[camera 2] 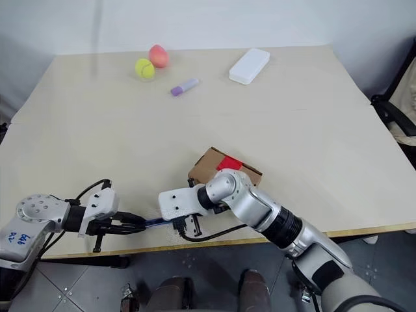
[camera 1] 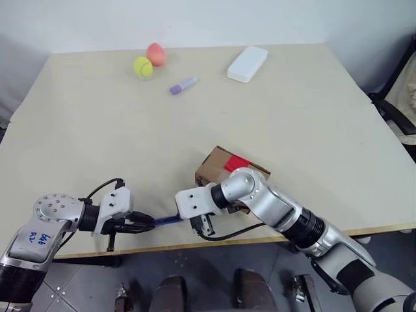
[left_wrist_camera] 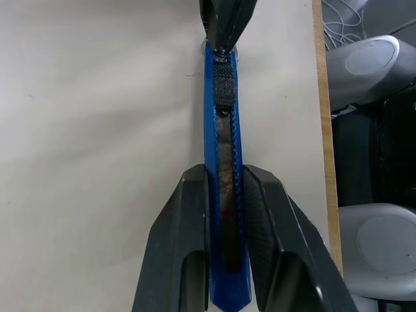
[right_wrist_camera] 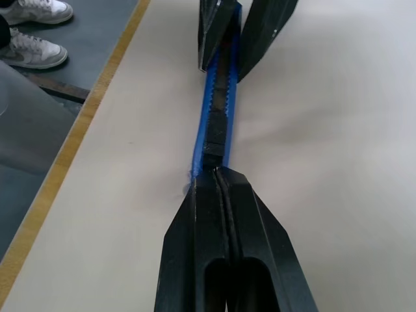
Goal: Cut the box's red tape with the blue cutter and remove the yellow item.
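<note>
At the lower centre of the frame, near the pale desk's [camera 1: 292,117] front edge, the left gripper [camera 1: 148,223] clamped the slim blue cutter [left_wrist_camera: 224,195] while the right gripper [right_wrist_camera: 221,179] (fingers pressed together) met its slider, the brown cardboard box [camera 1: 218,166] with red tape [camera 1: 236,162] just behind.

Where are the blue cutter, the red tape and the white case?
cutter [left_wrist_camera: 223,195], left wrist view, on its blue body between the fingers.
red tape [camera 1: 236,162], left eye view, middle of the strip on the box.
white case [camera 1: 247,64], left eye view, centre of its top face.
</note>
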